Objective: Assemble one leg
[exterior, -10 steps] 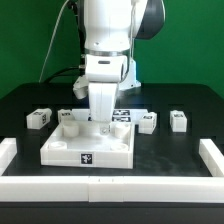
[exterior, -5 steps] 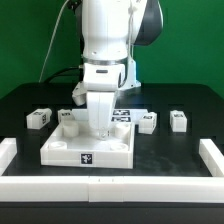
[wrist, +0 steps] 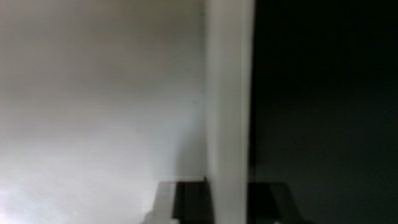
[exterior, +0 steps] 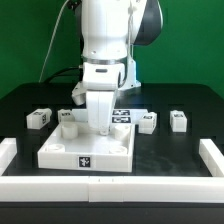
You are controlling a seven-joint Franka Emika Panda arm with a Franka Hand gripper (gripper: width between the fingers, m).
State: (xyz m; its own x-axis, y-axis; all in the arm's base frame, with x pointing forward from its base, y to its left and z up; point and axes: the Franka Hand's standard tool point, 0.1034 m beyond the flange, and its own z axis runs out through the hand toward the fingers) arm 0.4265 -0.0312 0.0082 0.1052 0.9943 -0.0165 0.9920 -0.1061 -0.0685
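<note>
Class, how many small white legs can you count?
4 legs: one at the exterior view's left, one behind the tray's corner, two at its right. The arm may hide another.

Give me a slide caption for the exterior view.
Panda arm over the white square piece, loose legs on the black table either side.

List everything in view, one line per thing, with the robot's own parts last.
legs: three clearly seen, white with black-and-white tags; one on the exterior view's left of the tray-like piece, two on its right.
tagged piece: one, white, behind the tray-like piece's far left corner; too hidden to name.
tray-like piece: one, white, square with round corner sockets, centre of the table.
marker board: one, white with tags, behind the tray-like piece, partly hidden.
rails: three, white, along the table's front and side edges.
table: one, black.
arm: one, white, above the tray-like piece.
gripper: one, low over the tray-like piece; jaws nearly closed.
</note>
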